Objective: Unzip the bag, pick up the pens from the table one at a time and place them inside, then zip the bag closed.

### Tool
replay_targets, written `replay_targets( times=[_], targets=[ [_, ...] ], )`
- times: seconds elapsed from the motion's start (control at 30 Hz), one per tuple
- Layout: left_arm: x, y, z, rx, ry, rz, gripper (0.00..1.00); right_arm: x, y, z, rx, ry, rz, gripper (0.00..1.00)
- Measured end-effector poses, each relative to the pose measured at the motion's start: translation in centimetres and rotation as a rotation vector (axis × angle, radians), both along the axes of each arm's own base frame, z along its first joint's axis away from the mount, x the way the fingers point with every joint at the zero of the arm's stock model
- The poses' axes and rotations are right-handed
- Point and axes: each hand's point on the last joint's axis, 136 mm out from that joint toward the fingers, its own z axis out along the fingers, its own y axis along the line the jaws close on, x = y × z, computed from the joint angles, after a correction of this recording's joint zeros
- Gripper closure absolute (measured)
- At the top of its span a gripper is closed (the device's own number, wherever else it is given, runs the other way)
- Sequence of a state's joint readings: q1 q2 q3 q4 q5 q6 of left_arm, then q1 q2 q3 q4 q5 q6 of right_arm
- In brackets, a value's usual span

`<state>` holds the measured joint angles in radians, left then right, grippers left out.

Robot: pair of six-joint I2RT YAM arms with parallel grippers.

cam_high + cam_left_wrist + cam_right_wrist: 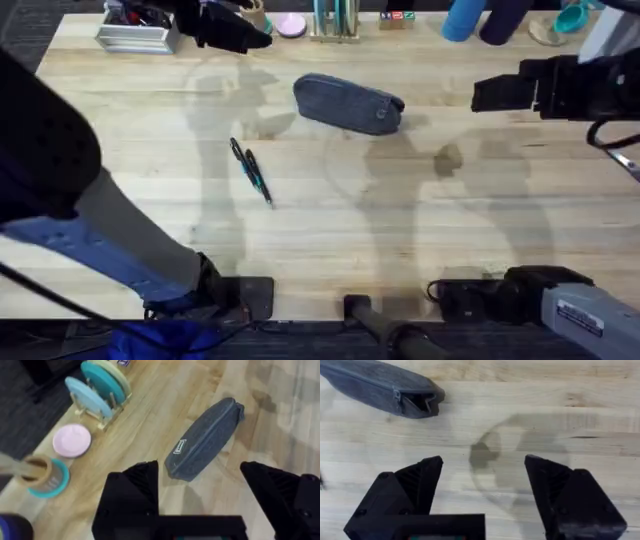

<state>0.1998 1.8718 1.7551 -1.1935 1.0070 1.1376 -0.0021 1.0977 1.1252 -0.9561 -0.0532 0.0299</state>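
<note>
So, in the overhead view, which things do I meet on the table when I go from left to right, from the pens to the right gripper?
pens → bag → right gripper, held open over the table.

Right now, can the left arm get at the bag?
Probably yes: the left hand hangs open near the bag, with bare table around it and nothing between them.
</note>
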Motion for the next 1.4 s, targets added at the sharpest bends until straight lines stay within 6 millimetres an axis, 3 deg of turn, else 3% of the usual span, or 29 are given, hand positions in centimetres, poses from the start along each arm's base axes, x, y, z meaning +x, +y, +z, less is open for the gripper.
replay_targets(
  times=[0.3, 0.6, 0.9, 1.2, 1.4],
  targets=[
    [-0.1, -2.3, -0.1, 0.082, -0.164, -0.193, 0.01, 0.2, 0.0, 0.1, 0.0, -0.011, 0.0, 0.006],
    [-1.2, -4.8, -2.5, 0.301, -0.326, -0.44, 0.01, 0.2, 0.0, 0.1, 0.0, -0.011, 0.0, 0.005],
    [-1.1, -4.6, -3.7, 0.369, -0.39, -0.525, 0.01, 0.2, 0.2, 0.2, 0.008, -0.011, 0.005, 0.005],
    [-0.1, -4.6, -7.9, 0.345, -0.335, -0.573, 0.01, 0.2, 0.3, 0.2, 0.013, -0.012, 0.008, 0.006],
    [1.1, -5.1, -9.6, 0.307, -0.354, -0.577, 0.01, 0.2, 0.3, 0.2, 0.013, -0.012, 0.008, 0.005]
  ],
)
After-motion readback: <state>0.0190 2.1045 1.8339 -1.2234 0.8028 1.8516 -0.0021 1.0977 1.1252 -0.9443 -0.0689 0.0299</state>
